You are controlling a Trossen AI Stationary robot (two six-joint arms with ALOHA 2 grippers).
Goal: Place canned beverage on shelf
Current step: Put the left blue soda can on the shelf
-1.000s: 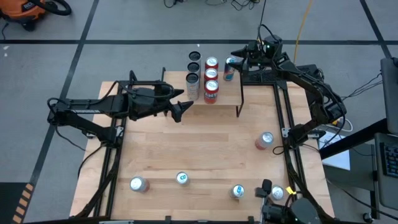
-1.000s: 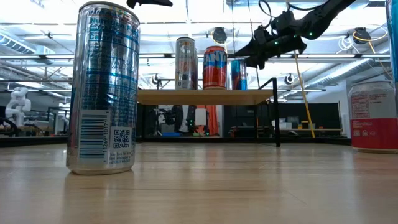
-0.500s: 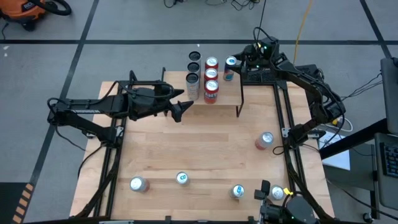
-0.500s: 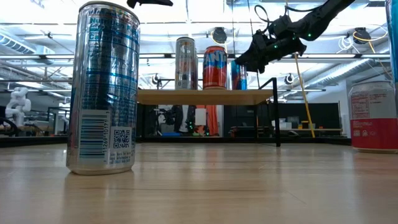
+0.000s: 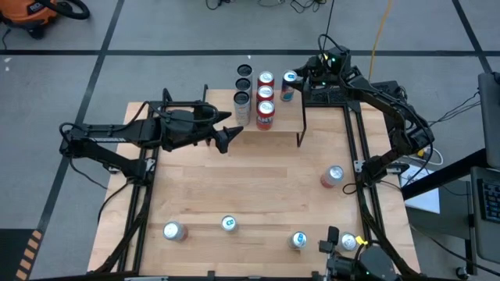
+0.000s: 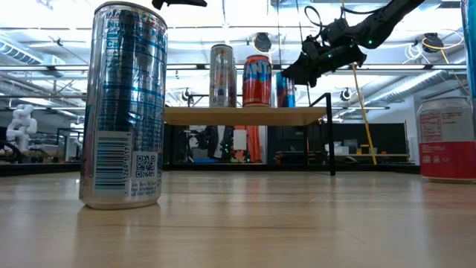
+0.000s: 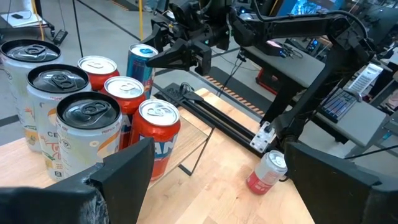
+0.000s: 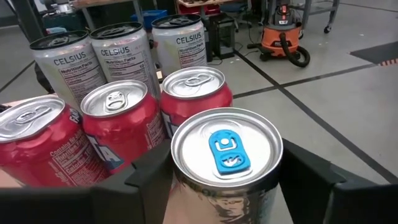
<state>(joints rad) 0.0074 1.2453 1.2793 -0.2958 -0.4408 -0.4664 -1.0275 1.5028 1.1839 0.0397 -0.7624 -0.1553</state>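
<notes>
A slim blue canned beverage [image 5: 290,82] [image 8: 227,155] stands upright on its base at the far right of the shelf [image 5: 285,125] [image 6: 245,115]. My right gripper [image 5: 300,78] is shut on it. Three red cans [image 5: 266,101] and three silver cans [image 5: 243,97] stand in two rows on the shelf beside it. My left gripper [image 5: 226,139] [image 7: 217,186] hangs open and holds nothing, above the table near the shelf's left front. My right gripper pinches the blue can between its two fingers, one on each side of the upper wall [image 8: 181,193] just below the rim. The fingers [image 8: 149,171] come almost level from the table's far right side. The can stays upright, its base on the shelf board.
Loose cans stand on the table: a red one [image 5: 332,176] at the right and several silver or blue ones along the near edge [image 5: 173,231] [image 5: 229,224] [image 5: 299,240]. The middle of the table is bare wood.
My right gripper's fingers have drawn in from either side onto the blue can and its tip has dipped slightly. The can has stayed upright on the shelf.
</notes>
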